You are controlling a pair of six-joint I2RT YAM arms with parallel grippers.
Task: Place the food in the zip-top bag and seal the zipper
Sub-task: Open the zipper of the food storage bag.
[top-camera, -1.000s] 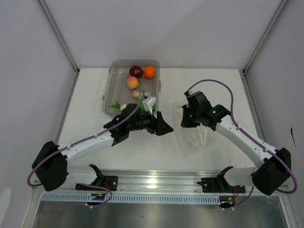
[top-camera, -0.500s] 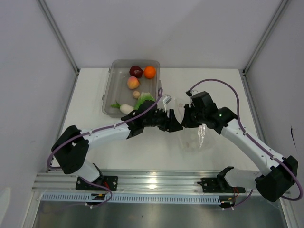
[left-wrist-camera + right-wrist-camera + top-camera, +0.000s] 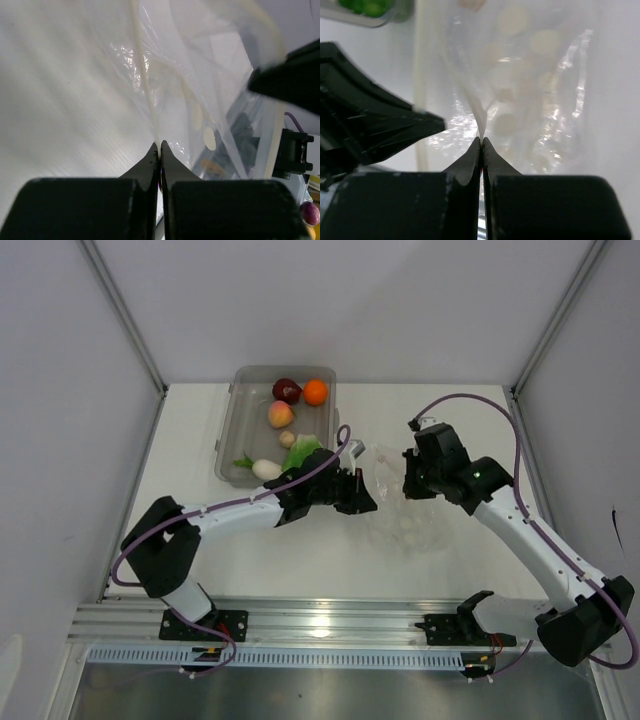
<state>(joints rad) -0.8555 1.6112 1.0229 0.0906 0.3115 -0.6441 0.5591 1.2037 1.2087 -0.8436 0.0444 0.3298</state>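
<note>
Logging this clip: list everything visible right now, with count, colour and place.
tray: 1, grey translucent, far left of table
orange: 1, orange, tray's far right corner
dark red bulb: 1, dark red, tray, beside orange
peach-coloured fruit: 1, peach, mid tray
beige lump: 1, beige, tray, nearer than fruit
lettuce: 1, green, tray's near right
radish: 1, white, green top, tray's near edge
zip-top bag: 1, clear, held between grippers
table: 1, white, under everything
left gripper: 1, black, shut on bag edge
right gripper: 1, black, shut on bag edge

The zip-top bag (image 3: 405, 515) was clear, glossy, crinkled plastic. Left of it, the tray (image 3: 233, 425) looked like frosted grey plastic. The table (image 3: 190, 485) under the bag was smooth matt white.
</note>
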